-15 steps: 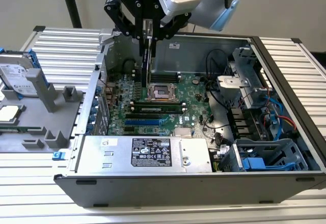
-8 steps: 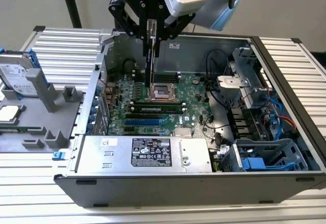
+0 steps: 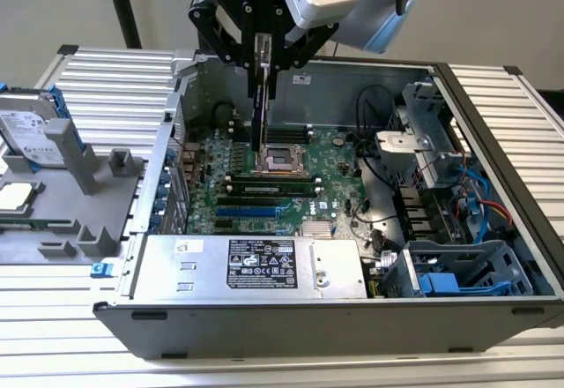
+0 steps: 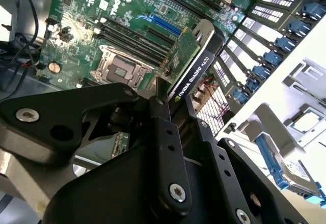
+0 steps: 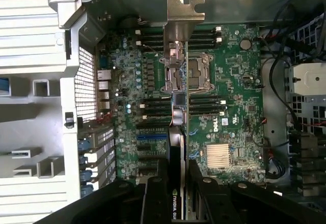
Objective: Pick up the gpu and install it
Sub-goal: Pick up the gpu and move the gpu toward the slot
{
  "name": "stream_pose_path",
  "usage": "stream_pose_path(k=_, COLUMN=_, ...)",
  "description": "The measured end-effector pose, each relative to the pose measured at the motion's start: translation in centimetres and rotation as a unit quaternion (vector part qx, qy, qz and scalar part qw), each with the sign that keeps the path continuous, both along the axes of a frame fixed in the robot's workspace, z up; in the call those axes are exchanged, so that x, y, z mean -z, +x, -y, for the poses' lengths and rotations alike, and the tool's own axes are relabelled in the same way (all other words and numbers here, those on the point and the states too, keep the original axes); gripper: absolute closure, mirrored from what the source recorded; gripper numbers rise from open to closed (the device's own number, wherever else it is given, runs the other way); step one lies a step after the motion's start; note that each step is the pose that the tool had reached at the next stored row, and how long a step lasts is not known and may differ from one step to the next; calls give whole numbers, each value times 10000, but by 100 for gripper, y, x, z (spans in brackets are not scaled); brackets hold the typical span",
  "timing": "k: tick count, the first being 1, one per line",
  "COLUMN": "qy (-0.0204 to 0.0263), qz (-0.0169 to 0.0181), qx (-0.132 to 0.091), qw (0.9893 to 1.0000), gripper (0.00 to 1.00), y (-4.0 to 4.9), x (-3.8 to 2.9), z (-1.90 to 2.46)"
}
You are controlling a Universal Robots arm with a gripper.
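My gripper point(image 3: 263, 57) is shut on the gpu point(image 3: 262, 110), which hangs edge-on and upright inside the open computer case, above the green motherboard point(image 3: 339, 154). Its lower end is near the CPU socket point(image 3: 282, 160). In the second wrist view the gpu point(image 4: 195, 76) shows its black cover, a green board edge and a silver end bracket point(image 4: 205, 28), clamped between the black fingers point(image 4: 164, 132). In the first wrist view the gpu point(image 5: 178, 147) runs as a thin strip over the motherboard point(image 5: 232, 81), with its bracket point(image 5: 184, 12) at the far end and my gripper point(image 5: 178, 201) around it.
The blue expansion slots point(image 3: 251, 203) and RAM sticks point(image 3: 269, 181) lie near the socket. A silver power supply point(image 3: 256, 264) fills the case front. A drive cage point(image 3: 458, 273) and cables point(image 3: 388, 145) crowd the exterior view's right. A grey fixture with a hard drive point(image 3: 35, 137) stands outside on the left.
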State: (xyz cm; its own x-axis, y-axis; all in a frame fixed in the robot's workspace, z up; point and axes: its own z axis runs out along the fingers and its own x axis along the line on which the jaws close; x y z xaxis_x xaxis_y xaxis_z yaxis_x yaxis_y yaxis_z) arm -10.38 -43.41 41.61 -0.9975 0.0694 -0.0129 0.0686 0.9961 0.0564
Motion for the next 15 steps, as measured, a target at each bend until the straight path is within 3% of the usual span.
stream_pose_path(k=15, qy=0, qz=0, qx=-1, qw=10000, gripper=100, y=13, x=0, z=0)
